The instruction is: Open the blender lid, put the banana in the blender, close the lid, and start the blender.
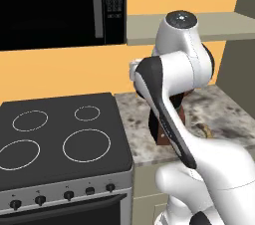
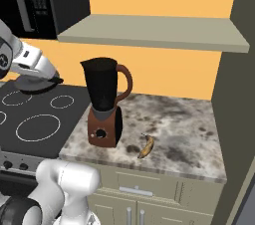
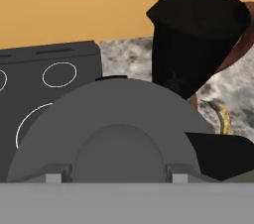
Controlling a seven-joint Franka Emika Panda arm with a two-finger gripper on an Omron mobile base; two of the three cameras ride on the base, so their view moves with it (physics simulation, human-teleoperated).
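Note:
The blender point(image 2: 104, 104) stands on the counter's left end with its dark jar open at the top; it also appears at the upper right of the hand view point(image 3: 196, 39). My gripper point(image 2: 36, 80) is shut on the blender lid point(image 2: 46, 84), a dark grey disc held above the stove, left of the jar and about level with its upper half. In the hand view the blender lid point(image 3: 119, 134) spreads wide between my fingertips point(image 3: 57, 173). The banana point(image 2: 146, 147) lies on the counter to the right of the blender base, near the front edge, and shows beside the jar point(image 3: 223, 119).
A black stove point(image 2: 40, 114) with white burner rings sits left of the speckled counter point(image 2: 184, 129). A microwave point(image 1: 60, 5) hangs above the stove. A shelf point(image 2: 149, 32) runs over the counter, and a dark wall point(image 2: 234, 94) closes the right side.

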